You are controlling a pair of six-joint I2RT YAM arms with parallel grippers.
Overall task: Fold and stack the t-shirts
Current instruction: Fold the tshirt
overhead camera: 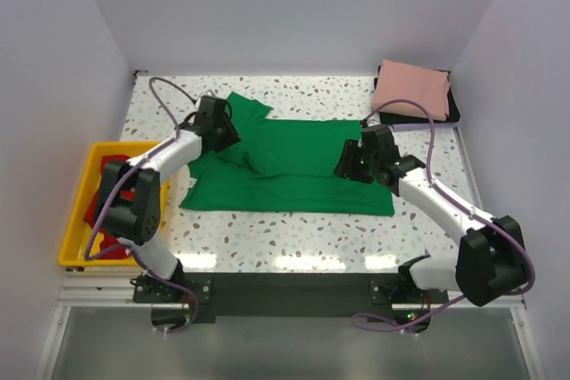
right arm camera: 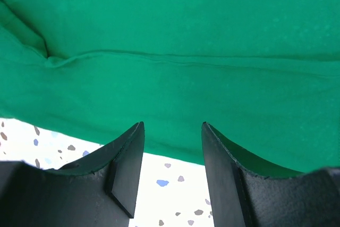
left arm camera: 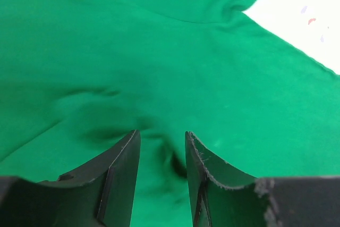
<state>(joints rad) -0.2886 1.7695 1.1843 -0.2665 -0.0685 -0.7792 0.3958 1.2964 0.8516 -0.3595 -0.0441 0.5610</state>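
The bright green t-shirt (overhead camera: 294, 171) lies spread across the middle of the table, with a sleeve folded in on its left half. My left gripper (overhead camera: 232, 135) stands open over that left part; in the left wrist view its jaws (left arm camera: 162, 134) straddle a small ruck of green cloth (left arm camera: 175, 51) without pinching it. My right gripper (overhead camera: 347, 165) hangs open at the shirt's right edge. In the right wrist view (right arm camera: 172, 125) the green hem (right arm camera: 170, 147) and bare table show between the fingers. A salmon pink t-shirt (overhead camera: 411, 88) lies folded at the back right. A red t-shirt (overhead camera: 96, 211) lies in the tray.
A yellow plastic tray (overhead camera: 76, 220) stands at the table's left edge, partly under my left arm. The pink shirt rests on a black mat (overhead camera: 450, 111) in the back right corner. White walls close in the table on three sides.
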